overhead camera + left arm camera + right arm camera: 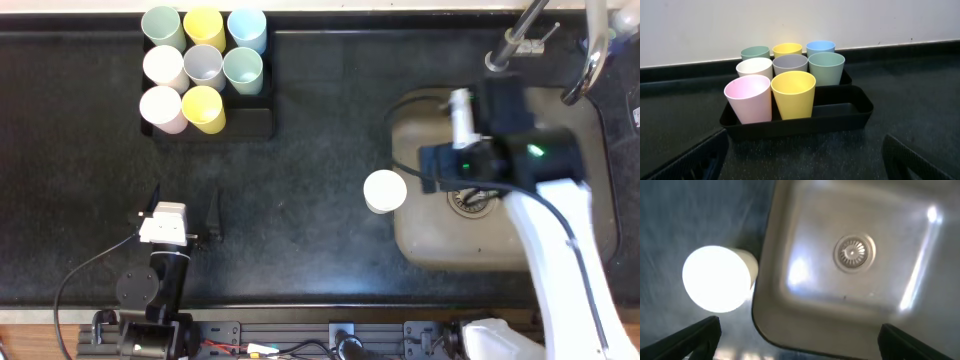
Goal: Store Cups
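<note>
Cups [204, 66] fill most of the black tray [256, 124] at the far left of the dark speckled desk [300, 150]. We count eight plain tapered tumblers, all upright with mouths up, in three rows: sage, yellow and blue at the back, white, grey and green in the middle, pink and a second yellow in front. Beside that front yellow one lies a bare compartment [845, 107].

Nearer the arm bases, the left pincer [804, 145] sits well above the desk, facing the tray and well apart from it. Its fingers are spread wide and grip nothing.

Further right, a lone white cup [385, 191] stands upright on the desk, just beside the left rim of the steel sink [420, 250]. From above we see it as a bright round mouth.

The sink has a round drain [854, 253] in its floor and a tap [520, 35] behind it. The right pincer [800, 330] hangs above the sink's left rim, near the white cup. Its fingers are parted wide, with nothing between them.
</note>
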Controlling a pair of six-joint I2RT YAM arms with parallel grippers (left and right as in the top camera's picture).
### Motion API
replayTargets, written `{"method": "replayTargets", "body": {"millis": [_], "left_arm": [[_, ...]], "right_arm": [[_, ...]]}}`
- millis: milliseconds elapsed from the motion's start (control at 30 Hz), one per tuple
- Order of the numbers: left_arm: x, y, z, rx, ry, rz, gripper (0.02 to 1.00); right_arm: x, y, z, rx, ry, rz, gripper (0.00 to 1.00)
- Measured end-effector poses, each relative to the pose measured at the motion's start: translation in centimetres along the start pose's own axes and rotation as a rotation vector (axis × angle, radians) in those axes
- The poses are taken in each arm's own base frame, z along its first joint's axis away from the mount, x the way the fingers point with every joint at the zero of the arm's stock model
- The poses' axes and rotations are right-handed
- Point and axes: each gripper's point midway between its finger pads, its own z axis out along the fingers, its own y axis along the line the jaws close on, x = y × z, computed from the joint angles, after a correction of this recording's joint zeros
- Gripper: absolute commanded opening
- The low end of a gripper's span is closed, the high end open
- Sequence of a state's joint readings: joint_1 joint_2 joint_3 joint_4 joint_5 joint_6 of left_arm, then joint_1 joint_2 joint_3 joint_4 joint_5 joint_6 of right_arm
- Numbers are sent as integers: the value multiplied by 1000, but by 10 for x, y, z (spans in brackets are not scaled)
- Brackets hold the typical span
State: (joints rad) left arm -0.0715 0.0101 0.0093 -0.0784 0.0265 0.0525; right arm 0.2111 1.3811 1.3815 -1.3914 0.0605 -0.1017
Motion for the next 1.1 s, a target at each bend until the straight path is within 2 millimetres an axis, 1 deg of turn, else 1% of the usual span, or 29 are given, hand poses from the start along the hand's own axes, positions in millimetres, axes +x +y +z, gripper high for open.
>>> {"method": "replayTargets", "body": {"millis": [67,167,233,367,467,533,633,733,867,1100], "left_arm": [[0,0,0,0,0,0,998],[0,0,0,0,0,0,998],[0,0,0,0,0,0,998],[0,0,0,0,0,0,998],[0,0,0,0,0,0,998],[0,0,0,0,0,0,998],[0,0,0,0,0,0,998],[0,0,0,0,0,0,998],[0,0,0,0,0,0,998],[0,0,0,0,0,0,998]], "right_arm": [[2,10,8,-11,28,-64,996],[11,32,23,-58,76,-204,998],[15,39,34,-78,95,-265,998],[20,35,63,-83,154,-312,998],[14,28,76,-81,161,-303,998],[10,24,80,-78,152,-293,996],[10,23,81,-88,153,-287,998],[9,29,84,-126,154,-285,996],[10,36,93,-168,187,-279,998],[0,39,104,-189,199,-274,998]]}}
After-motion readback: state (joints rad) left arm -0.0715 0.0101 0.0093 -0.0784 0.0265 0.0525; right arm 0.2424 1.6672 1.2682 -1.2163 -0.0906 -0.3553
